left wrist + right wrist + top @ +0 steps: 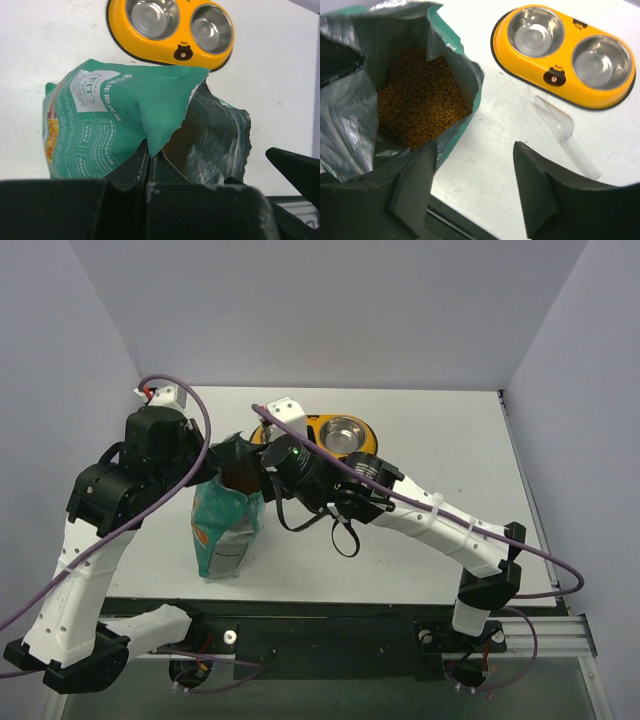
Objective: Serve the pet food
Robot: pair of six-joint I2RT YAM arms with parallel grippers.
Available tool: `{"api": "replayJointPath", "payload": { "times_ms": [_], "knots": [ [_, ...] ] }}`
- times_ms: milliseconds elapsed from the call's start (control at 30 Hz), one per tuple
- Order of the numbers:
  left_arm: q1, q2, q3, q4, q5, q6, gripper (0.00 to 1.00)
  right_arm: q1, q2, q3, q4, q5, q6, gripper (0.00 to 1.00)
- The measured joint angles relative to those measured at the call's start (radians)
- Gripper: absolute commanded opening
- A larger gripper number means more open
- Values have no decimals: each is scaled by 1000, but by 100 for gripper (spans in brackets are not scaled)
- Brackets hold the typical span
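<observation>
Left gripper [149, 156]: jaws pressed together, pinching the torn top edge of the teal-green foil bag [100, 125]. The bag stands on the left of the white table [510, 115], mouth pulled open. White label panel reads "FIT"; the other print is Chinese and too small to read. Small brown kibble pellets [420, 102] sit inside the bag, none in the bowls. Right gripper [475, 147]: fingers spread over the bag's mouth, nothing between them. Back middle of the table: yellow plastic double-bowl feeder [567, 82] with a bear face and two steel bowls. Clear plastic scoop [555, 120] lies beside it.
</observation>
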Motion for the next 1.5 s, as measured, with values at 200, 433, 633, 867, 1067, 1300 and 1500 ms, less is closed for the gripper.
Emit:
{"api": "replayJointPath", "payload": {
  "times_ms": [200, 433, 633, 867, 1067, 1300, 1500],
  "knots": [
    [1, -62, -101, 97, 124, -57, 0, -36, -12, 80, -175, -32, 131, 78],
    [1, -56, -114, 117, 192, -102, 0, -113, 24, 143, -232, -82, 246, 55],
    [0, -19, -79, 90, 201, -106, 0, -129, 98, 179, -245, -135, 332, 35],
    [0, 5, -39, 33, 152, -100, 12, -121, 137, 196, -261, -150, 355, 0],
    [-9, 14, -39, 1, 110, -81, 36, -102, 140, 208, -256, -151, 352, 0],
    [-14, 54, -37, -39, 55, -65, 25, -93, 140, 208, -227, -151, 348, 0],
    [-16, 59, -10, -53, -3, -48, 0, -95, 122, 169, -182, -151, 319, 0]
  ]
}}
